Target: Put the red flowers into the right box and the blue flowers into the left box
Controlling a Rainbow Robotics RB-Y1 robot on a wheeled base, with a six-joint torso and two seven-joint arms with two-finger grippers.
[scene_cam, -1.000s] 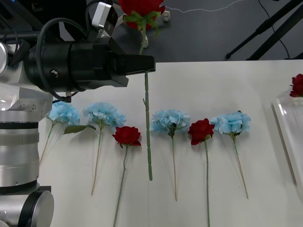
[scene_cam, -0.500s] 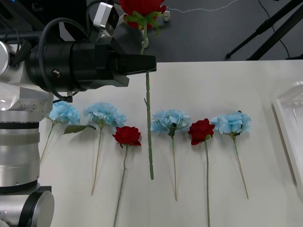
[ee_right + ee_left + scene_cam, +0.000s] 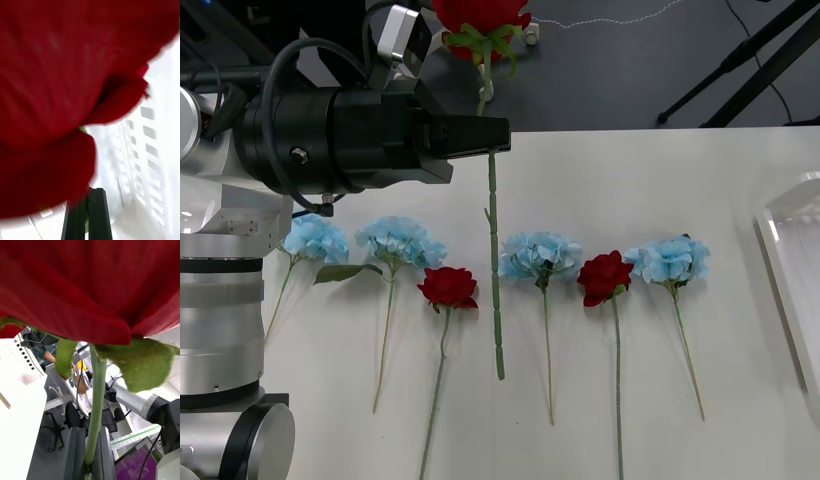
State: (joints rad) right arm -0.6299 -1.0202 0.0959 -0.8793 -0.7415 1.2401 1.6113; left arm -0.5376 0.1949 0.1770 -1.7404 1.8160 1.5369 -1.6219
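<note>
Two red roses are mid-delivery: my right jaws, shut on the first rose (image 3: 67, 93), hold it over the slotted white box (image 3: 168, 157), likely releasing next, while my left jaws pinch the second rose (image 3: 480, 15) by its stem above the worktop's (image 3: 660, 190) far edge.

We see six flowers (image 3: 542, 255) in a row on the table (image 3: 740, 180). Behind them our left gripper (image 3: 498, 138) holds a rose (image 3: 478, 15), its stem (image 3: 494, 280) hanging mid-row. The box (image 3: 790, 270) sits far right, and our right gripper (image 3: 89, 193) holds another rose (image 3: 56, 93) over it.
</note>
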